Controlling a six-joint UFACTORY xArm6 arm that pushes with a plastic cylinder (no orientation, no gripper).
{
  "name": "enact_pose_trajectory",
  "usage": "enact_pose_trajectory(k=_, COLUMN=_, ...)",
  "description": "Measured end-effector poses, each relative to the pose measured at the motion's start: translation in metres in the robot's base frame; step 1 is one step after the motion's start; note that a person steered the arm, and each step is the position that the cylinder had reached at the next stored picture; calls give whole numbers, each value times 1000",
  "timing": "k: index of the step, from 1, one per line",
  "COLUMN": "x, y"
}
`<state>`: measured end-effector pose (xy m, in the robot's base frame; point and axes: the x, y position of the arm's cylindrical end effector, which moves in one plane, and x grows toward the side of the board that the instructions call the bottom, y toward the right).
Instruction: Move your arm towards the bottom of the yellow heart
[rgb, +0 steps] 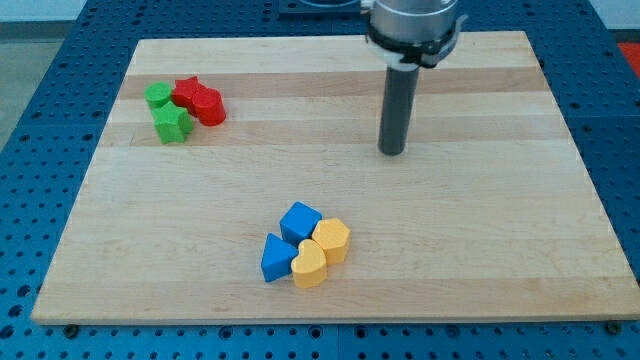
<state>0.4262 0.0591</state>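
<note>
My tip rests on the wooden board, well above-right of the yellow heart | rod-ended arm, nothing held | heart at view's bottom centre, touching blue triangle, yellow hexagon

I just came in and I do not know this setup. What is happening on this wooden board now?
A robot arm with a dark rod is working over the wooden board. My tip stands alone in the upper right part, touching no block. Its target, the yellow heart, lies near the view's bottom, packed together with a yellow hexagon, a blue cube and a blue triangle. Two red blocks and two green blocks sit at the upper left.
</note>
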Motion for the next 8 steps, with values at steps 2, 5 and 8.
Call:
enact_pose_trajectory(k=2, x=36, y=-63)
enact_pose_trajectory(k=5, x=71, y=-170)
enact_pose_trajectory(k=8, x=192, y=-154)
